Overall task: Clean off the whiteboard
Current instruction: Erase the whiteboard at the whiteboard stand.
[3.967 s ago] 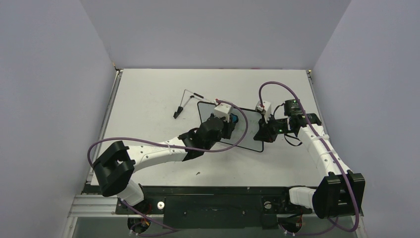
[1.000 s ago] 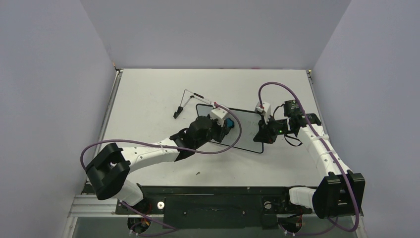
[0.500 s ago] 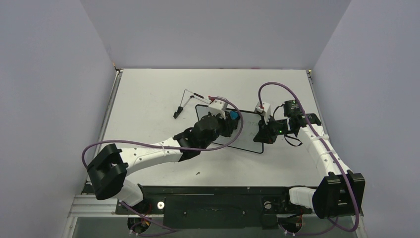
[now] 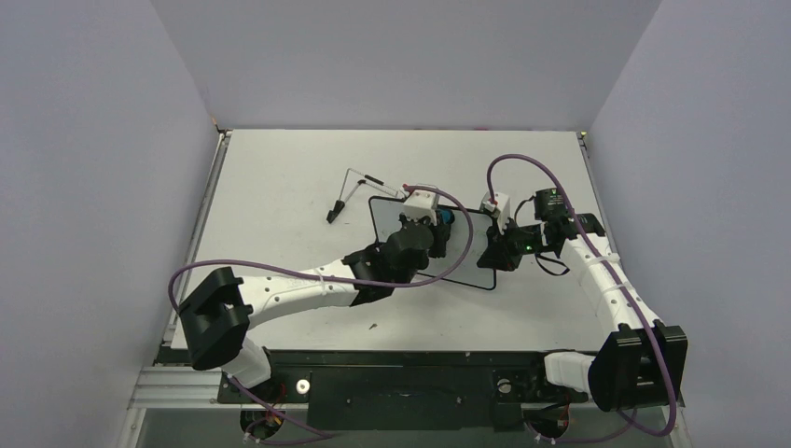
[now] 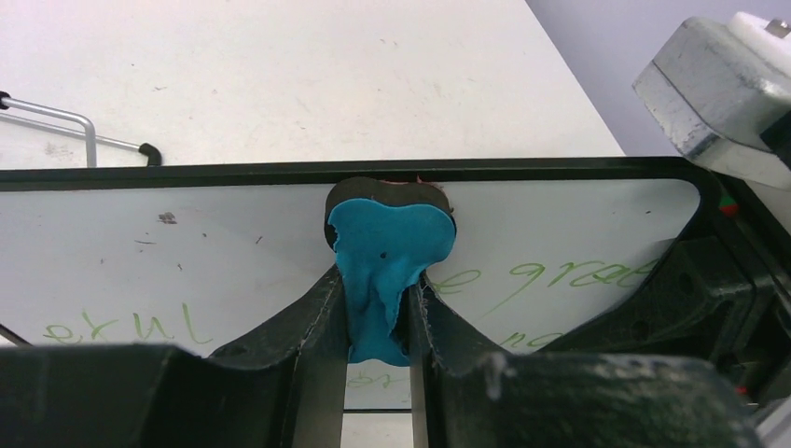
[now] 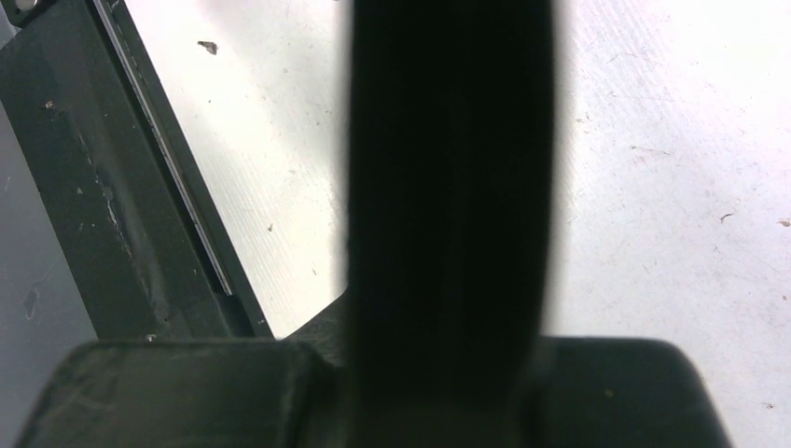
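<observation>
The whiteboard (image 4: 384, 217) is held up at a tilt over the middle of the table, black-framed, with green handwriting (image 5: 560, 275) on its white face (image 5: 187, 271). My left gripper (image 5: 378, 280) is shut on a small blue eraser (image 5: 392, 252), which presses on the board close to its far edge. From above, the eraser (image 4: 444, 217) sits near the board's far right part. My right gripper (image 4: 492, 252) is shut on the board's right edge. In the right wrist view a blurred black bar (image 6: 448, 187) fills the space between its jaws.
A thin wire stand (image 4: 350, 191) lies on the table just beyond the board's far left corner, also visible from the left wrist as a wire stand (image 5: 89, 135). A black rail (image 4: 401, 359) runs along the near table edge. Purple cables loop off both arms.
My left gripper has carried the eraser rightward and toward the board's far edge. The right gripper and the board have stayed where they were.
</observation>
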You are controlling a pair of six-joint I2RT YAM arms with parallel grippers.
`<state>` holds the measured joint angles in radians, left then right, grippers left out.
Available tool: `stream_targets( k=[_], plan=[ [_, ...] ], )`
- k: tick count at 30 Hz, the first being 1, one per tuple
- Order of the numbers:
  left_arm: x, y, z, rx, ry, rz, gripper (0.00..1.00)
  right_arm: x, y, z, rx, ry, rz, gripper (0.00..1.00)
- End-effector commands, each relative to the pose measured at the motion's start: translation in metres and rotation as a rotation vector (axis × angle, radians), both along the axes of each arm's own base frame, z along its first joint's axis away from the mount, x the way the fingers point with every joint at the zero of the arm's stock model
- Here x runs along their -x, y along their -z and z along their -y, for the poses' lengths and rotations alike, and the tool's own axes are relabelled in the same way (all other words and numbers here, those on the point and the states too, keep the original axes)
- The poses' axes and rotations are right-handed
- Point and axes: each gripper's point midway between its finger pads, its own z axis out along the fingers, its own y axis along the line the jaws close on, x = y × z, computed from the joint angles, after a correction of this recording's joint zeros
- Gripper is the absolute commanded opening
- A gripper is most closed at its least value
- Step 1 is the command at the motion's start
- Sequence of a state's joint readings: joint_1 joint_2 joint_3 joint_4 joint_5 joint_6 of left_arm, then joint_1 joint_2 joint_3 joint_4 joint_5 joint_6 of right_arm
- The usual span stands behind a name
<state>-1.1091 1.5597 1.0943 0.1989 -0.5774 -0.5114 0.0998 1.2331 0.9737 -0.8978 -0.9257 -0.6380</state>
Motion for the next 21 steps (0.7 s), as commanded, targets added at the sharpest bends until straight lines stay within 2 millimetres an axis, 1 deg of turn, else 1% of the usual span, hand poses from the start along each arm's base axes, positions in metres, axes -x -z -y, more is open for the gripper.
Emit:
stream_targets(
  k=[1,4,7,11,14,15,16,17,18,19,20,21],
  plan=[
    [0.0,0.011,0.002,-0.121,-0.037,0.028,0.0,0.006,-0.009,-0.006,-0.027,-0.046,0.041,0.0],
    [0.003,0.021,0.0,-0.173,-0.053,0.03,0.0,0.005,-0.01,-0.006,-0.027,-0.044,0.043,0.0],
    [0.001,0.031,-0.008,-0.218,-0.085,0.028,0.0,0.006,-0.01,-0.006,-0.028,-0.046,0.041,0.0],
    [0.0,0.039,-0.016,-0.241,-0.107,0.031,0.0,0.005,-0.009,-0.006,-0.028,-0.046,0.041,0.0],
    [-0.001,0.04,-0.018,-0.242,-0.08,0.037,0.0,0.006,-0.01,-0.006,-0.028,-0.046,0.042,0.0],
    [0.001,0.04,-0.015,-0.241,-0.044,0.041,0.0,0.006,-0.01,-0.006,-0.028,-0.046,0.042,0.0],
    [0.0,0.04,-0.017,-0.246,-0.029,0.043,0.0,0.006,-0.01,-0.006,-0.028,-0.046,0.041,0.0],
    [0.001,0.04,-0.013,-0.236,0.007,0.04,0.0,0.006,-0.01,-0.006,-0.028,-0.046,0.041,0.0],
    [-0.001,0.04,-0.016,-0.234,0.013,0.037,0.0,0.006,-0.01,-0.006,-0.028,-0.046,0.041,0.0],
    [0.0,0.039,-0.014,-0.219,0.043,0.033,0.0,0.006,-0.01,-0.006,-0.029,-0.046,0.041,0.0],
    [-0.001,0.039,-0.016,-0.204,0.069,0.024,0.0,0.006,-0.01,-0.006,-0.029,-0.047,0.04,0.0],
    [-0.006,0.035,-0.019,-0.183,0.072,0.026,0.0,0.006,-0.01,-0.006,-0.029,-0.046,0.041,0.0]
  ],
)
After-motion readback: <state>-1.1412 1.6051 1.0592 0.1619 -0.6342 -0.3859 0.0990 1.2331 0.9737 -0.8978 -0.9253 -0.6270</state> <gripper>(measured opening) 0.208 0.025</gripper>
